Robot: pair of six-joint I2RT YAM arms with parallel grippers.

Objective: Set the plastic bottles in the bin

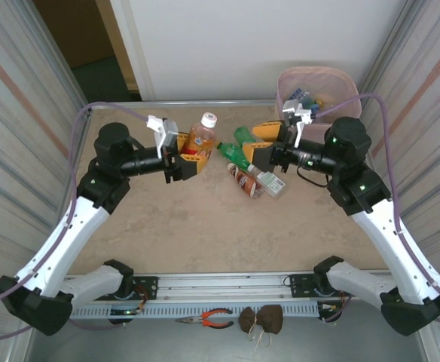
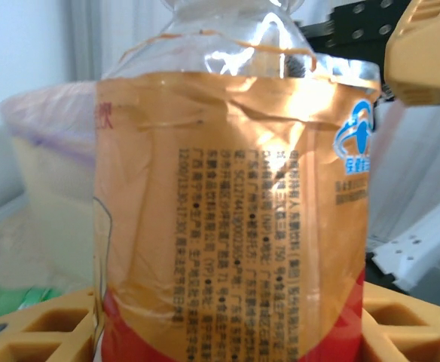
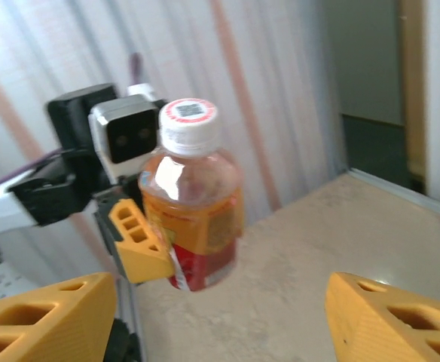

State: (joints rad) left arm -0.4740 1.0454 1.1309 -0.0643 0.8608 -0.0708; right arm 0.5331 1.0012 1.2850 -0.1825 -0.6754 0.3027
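Orange-labelled bottle (image 2: 231,196) upright in left pincer (image 1: 195,157)

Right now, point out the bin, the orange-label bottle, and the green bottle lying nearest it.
bin (image 1: 333,73): top external view, far rim.
orange-label bottle (image 1: 201,138): top external view, label.
green bottle (image 1: 237,155): top external view, mid-body.

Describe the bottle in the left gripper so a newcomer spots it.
Start at the pink bin in the far right corner, then go left past the lying bottles on the table. The left gripper holds the one upright bottle: white cap, orange label.
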